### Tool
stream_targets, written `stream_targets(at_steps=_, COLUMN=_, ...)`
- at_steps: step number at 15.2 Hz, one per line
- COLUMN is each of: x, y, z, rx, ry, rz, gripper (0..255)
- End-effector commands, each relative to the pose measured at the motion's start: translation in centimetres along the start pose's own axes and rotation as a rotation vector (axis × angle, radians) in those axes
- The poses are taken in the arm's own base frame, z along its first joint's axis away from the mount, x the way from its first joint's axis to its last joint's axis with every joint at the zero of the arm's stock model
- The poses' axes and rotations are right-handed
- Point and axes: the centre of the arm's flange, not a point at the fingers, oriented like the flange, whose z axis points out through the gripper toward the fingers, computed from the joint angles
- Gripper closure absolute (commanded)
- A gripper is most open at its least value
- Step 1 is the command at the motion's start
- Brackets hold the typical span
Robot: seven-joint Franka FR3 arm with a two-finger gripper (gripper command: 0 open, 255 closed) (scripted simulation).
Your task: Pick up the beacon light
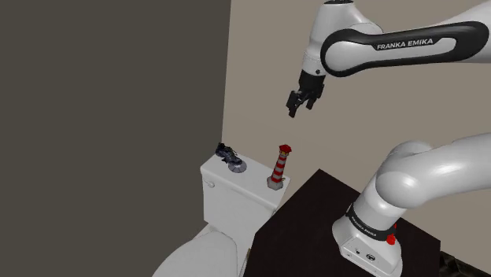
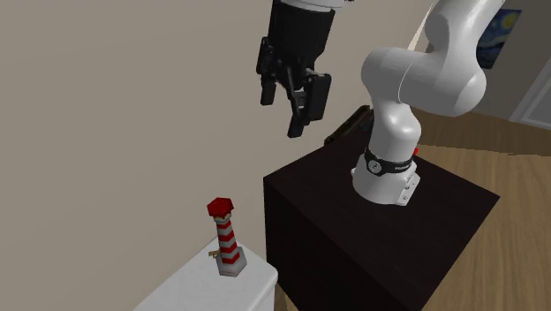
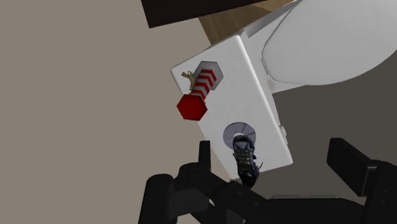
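The black gripper [image 1: 297, 106] hangs in the upper middle of the shoulder view, high above the white toilet tank [image 1: 224, 197], with its fingers spread apart and nothing between them. The beacon light [image 1: 278, 167] — a small red-and-white striped lighthouse with a red cap — stands upright on the tank lid, just below the frame's centre, at the end nearest the dark stand [image 1: 307, 228]. A small dark shoe [image 1: 227, 152] sits to its left on the lid, by a grey round button [image 1: 236, 166] — apart from the light.
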Motion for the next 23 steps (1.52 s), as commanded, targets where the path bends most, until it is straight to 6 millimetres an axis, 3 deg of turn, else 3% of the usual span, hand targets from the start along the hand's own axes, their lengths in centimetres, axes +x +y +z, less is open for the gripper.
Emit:
stream_targets(at_steps=1, x=0.4, y=0.1, z=2.7, rx=-0.018, ry=0.010, rz=0.020, gripper=0)
stream_targets(at_steps=11, x=2.6, y=1.8, z=15.3, rx=-0.111, ry=0.048, rz=0.121, gripper=0)
stream_targets(at_steps=22, x=5.3, y=5.3, z=28.8, rx=-0.213, ry=0.089, rz=0.231, gripper=0)
stream_targets(at_steps=23, x=5.3, y=5.4, z=28.9, rx=-0.214, ry=0.090, rz=0.232, gripper=0)
